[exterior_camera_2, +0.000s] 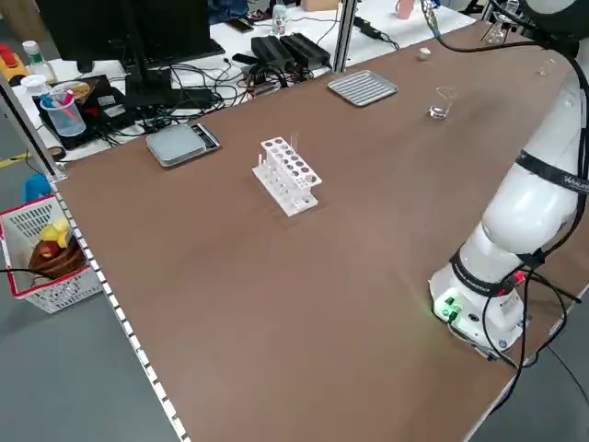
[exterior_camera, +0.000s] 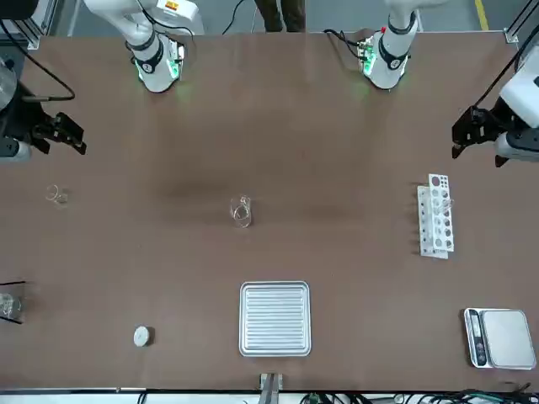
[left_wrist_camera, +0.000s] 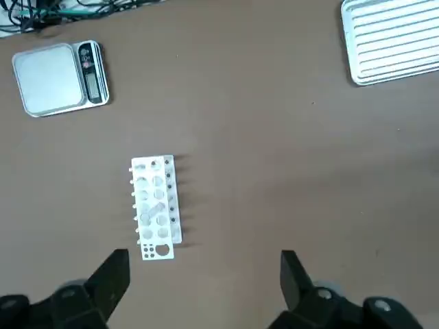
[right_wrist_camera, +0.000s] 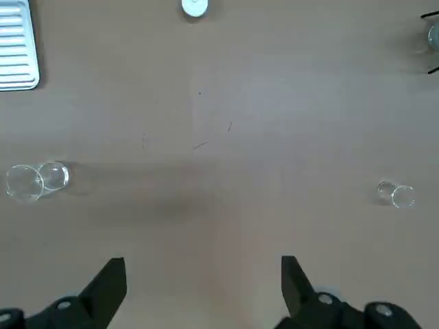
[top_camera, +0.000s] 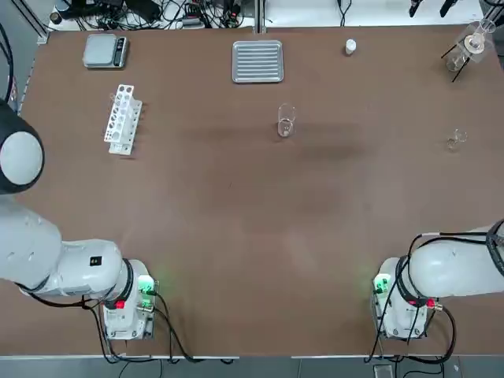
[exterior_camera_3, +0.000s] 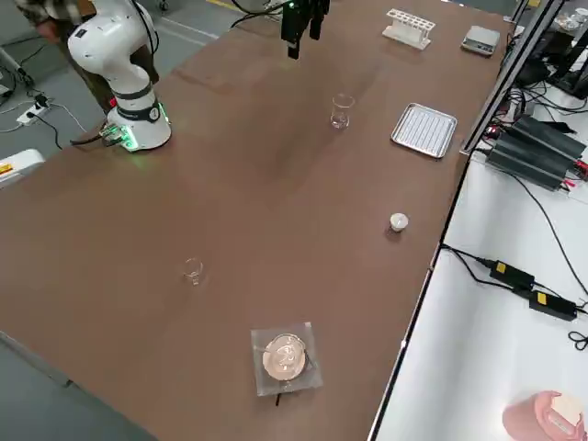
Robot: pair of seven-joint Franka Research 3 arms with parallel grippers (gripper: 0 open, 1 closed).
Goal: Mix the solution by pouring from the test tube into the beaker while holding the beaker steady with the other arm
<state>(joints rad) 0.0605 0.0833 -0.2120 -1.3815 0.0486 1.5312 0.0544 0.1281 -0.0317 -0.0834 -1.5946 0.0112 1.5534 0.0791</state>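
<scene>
The beaker stands upright near the middle of the brown table, also seen as beaker and beaker. A white test tube rack lies toward the far left; a thin clear tube seems to stand in the rack. My left gripper hovers high above the table just short of the rack, open and empty. My right gripper hangs high over the right half, open and empty, with the beaker off to one side. In the front view the left gripper and right gripper sit at opposite table edges.
A ribbed metal tray lies at the far middle, a small scale at the far left. A white cap, a glass flask on a wire stand and a tiny glass piece occupy the right side.
</scene>
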